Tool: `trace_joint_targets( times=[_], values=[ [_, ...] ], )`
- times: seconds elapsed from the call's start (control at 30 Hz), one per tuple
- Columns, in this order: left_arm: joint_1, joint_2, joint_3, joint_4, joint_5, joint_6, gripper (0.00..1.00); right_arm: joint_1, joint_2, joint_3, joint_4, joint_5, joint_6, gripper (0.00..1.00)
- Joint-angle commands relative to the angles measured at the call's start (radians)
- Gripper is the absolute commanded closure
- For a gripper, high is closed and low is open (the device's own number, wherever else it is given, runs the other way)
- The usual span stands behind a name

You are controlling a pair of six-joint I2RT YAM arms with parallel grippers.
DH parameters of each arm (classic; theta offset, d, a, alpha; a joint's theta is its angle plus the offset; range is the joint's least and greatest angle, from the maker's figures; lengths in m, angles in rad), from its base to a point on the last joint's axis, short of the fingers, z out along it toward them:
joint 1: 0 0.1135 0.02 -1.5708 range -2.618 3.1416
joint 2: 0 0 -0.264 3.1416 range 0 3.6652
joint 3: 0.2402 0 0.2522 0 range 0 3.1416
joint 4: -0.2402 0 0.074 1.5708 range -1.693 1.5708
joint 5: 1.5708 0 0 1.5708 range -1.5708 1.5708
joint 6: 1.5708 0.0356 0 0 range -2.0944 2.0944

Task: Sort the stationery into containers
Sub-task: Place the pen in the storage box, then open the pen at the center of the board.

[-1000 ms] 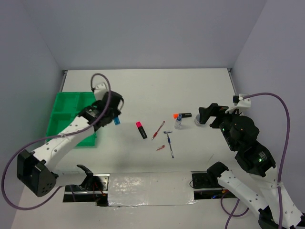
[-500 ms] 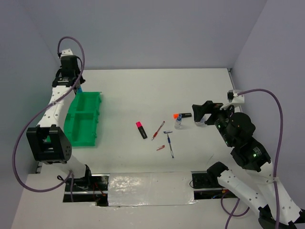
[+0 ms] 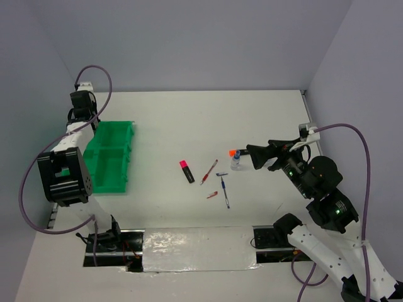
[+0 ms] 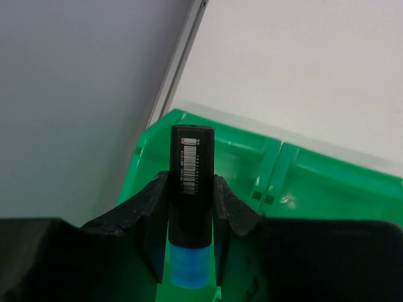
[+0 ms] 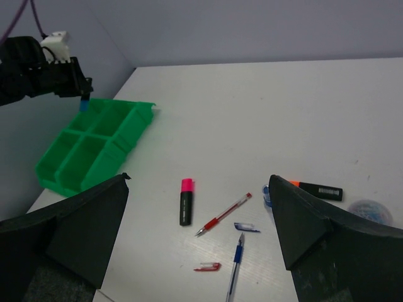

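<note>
White tabletop (image 3: pixel 252 119): over green tray (image 4: pixel 327 182), left gripper (image 4: pixel 189 184) clamps blue-ended highlighter (image 4: pixel 192 157); right gripper (image 5: pixel 199 182) gapes.

In the top view the left gripper (image 3: pixel 84 108) is too small and dark to show its hold, the left arm (image 3: pixel 63 176) covers the near left corner of the green tray (image 3: pixel 116 163), and the right gripper (image 3: pixel 253 156) hides the far end of the orange highlighter (image 3: pixel 232 152). In the right wrist view a finger (image 5: pixel 315 233) covers most of the bottle (image 5: pixel 266 188) and part of the roll (image 5: pixel 367 209). In the left wrist view the fingers (image 4: pixel 154 214) hide the sides of the blue highlighter (image 4: pixel 191 182), and the tray runs off the right edge.
</note>
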Motion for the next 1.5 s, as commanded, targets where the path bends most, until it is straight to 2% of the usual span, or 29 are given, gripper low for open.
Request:
trace_joint_targets(
  times=[0.0,0.3,0.37,0.4,0.43,0.5,0.57,0.77,0.83,0.87,0.97,1.0,1.03,1.07,1.13,1.17,1.2,1.27,1.3,1.33,1.37,1.43,1.47],
  values=[
    [0.009,-0.021,-0.066,0.184,-0.03,0.051,0.79,0.008,-0.001,-0.007,0.059,-0.062,-0.014,0.0],
    [0.066,-0.03,-0.157,0.268,0.023,0.027,0.75,0.007,-0.013,-0.018,0.07,-0.075,-0.014,0.0],
    [0.069,-0.032,-0.177,0.279,0.011,0.019,0.7,0.007,-0.014,-0.018,0.073,-0.069,-0.014,0.0],
    [0.067,-0.032,-0.182,0.285,0.009,0.016,0.61,0.007,-0.014,-0.018,0.075,-0.069,-0.014,0.0],
    [0.067,-0.035,-0.186,0.298,0.006,0.013,0.58,0.007,-0.013,-0.018,0.076,-0.069,-0.014,0.0],
    [0.069,-0.036,-0.186,0.301,0.008,0.007,0.42,0.007,-0.002,-0.013,0.075,-0.066,-0.015,0.0],
    [0.071,-0.046,-0.186,0.302,0.023,0.0,0.38,0.007,0.002,-0.007,0.068,-0.064,-0.015,0.0],
    [0.072,-0.114,-0.157,0.287,0.043,-0.049,0.37,0.007,0.015,0.005,0.061,-0.04,-0.018,0.0],
    [0.072,-0.157,-0.125,0.261,0.049,-0.143,0.26,0.007,0.018,0.011,0.047,-0.01,-0.024,0.0],
    [0.071,-0.168,-0.069,0.2,0.122,-0.185,0.01,0.008,0.018,0.013,0.042,0.003,-0.024,0.0],
    [0.069,-0.181,0.089,0.033,0.343,-0.357,0.01,0.007,0.012,0.01,0.035,0.048,-0.026,0.0],
    [0.066,-0.182,0.12,0.004,0.449,-0.407,0.01,0.008,0.01,0.008,0.033,0.06,-0.024,0.0],
    [0.067,-0.185,0.154,-0.042,0.52,-0.512,0.01,0.007,0.01,0.011,0.029,0.081,-0.023,0.0],
    [0.066,-0.197,0.148,-0.059,0.57,-0.551,0.01,0.007,0.013,0.013,0.024,0.092,-0.024,0.0],
    [-0.01,-0.275,0.093,-0.084,0.527,-0.604,0.01,0.008,0.022,0.028,0.0,0.121,-0.02,0.0],
    [-0.152,-0.323,0.097,-0.198,0.417,-0.589,0.01,0.007,0.033,0.034,-0.01,0.129,-0.018,0.0],
    [-0.251,-0.334,0.107,-0.255,0.135,-0.57,0.01,0.008,0.038,0.04,-0.028,0.137,-0.018,0.0],
    [-0.441,-0.334,0.11,-0.331,-0.076,-0.594,0.01,0.007,0.048,0.054,-0.037,0.163,-0.026,0.0],
    [-0.574,-0.326,0.095,-0.378,-0.143,-0.645,0.01,0.007,0.05,0.057,-0.046,0.172,-0.026,0.0],
    [-0.622,-0.328,0.032,-0.389,-0.223,-0.762,0.01,0.008,0.052,0.066,-0.053,0.187,-0.031,0.0],
    [-0.723,-0.334,-0.013,-0.4,-0.275,-0.852,0.01,0.007,0.055,0.072,-0.057,0.207,-0.031,0.0],
    [-0.842,-0.366,-0.164,-0.318,-0.421,-1.007,0.01,0.007,0.055,0.088,-0.073,0.22,-0.032,0.0],
    [-0.961,-0.349,-0.189,-0.301,-0.478,-1.042,0.01,0.008,0.055,0.092,-0.079,0.218,-0.031,0.0]
  ],
)
